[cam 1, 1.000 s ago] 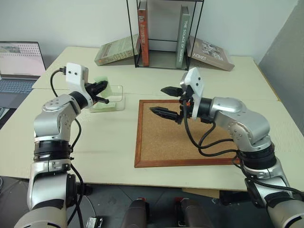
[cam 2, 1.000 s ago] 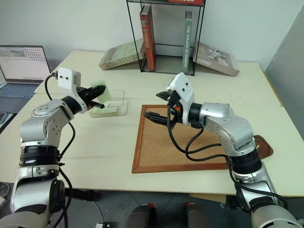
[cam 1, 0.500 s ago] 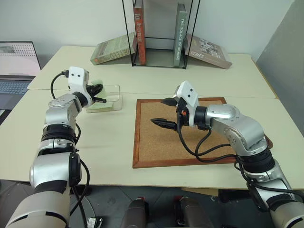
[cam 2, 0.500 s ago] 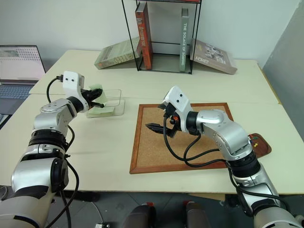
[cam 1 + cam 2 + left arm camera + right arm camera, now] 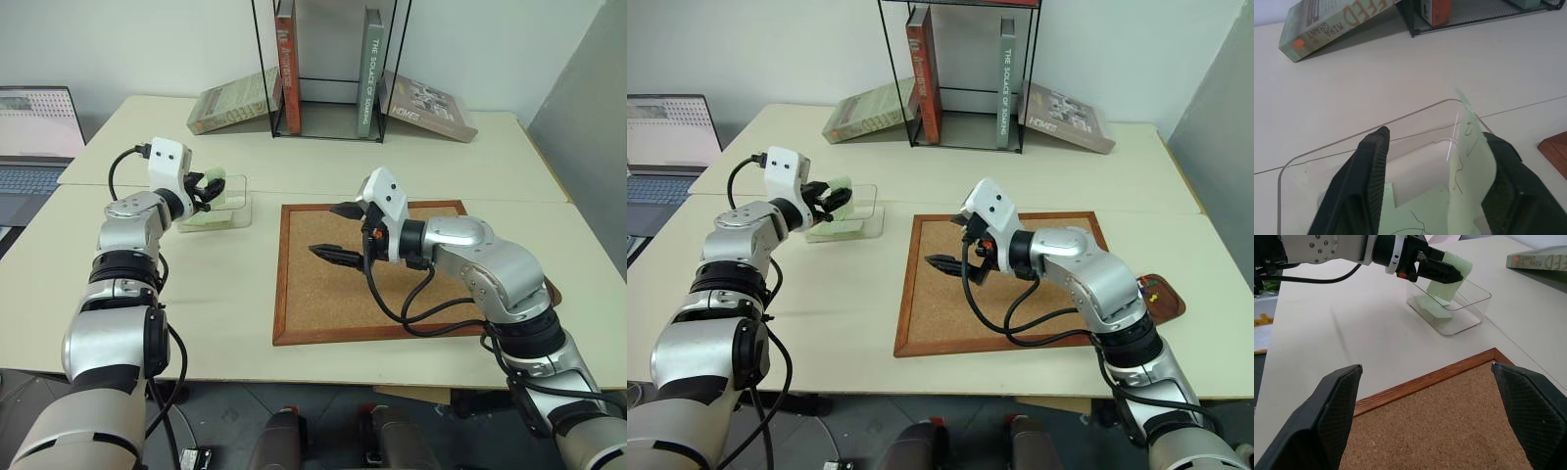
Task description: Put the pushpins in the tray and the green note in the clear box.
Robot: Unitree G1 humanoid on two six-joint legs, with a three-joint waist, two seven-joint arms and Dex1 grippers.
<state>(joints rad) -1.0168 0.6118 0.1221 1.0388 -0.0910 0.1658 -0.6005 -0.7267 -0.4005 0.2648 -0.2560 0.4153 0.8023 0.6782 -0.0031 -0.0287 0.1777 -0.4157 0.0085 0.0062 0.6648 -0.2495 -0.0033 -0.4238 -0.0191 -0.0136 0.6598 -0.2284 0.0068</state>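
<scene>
A: What is laid out on the desk (image 5: 225, 294)?

B: A cork board (image 5: 392, 279) is seen, then the clear box (image 5: 217, 206), then the green note (image 5: 1469, 161), stood on edge inside the box against one finger of the left end effector (image 5: 1435, 186), whose jaws are spread.

A: How should the release be finished?

B: The fingers should be drawn straight back, so the note is not dragged out. The right end effector (image 5: 338, 233) is held wide open, empty, over the board.
</scene>
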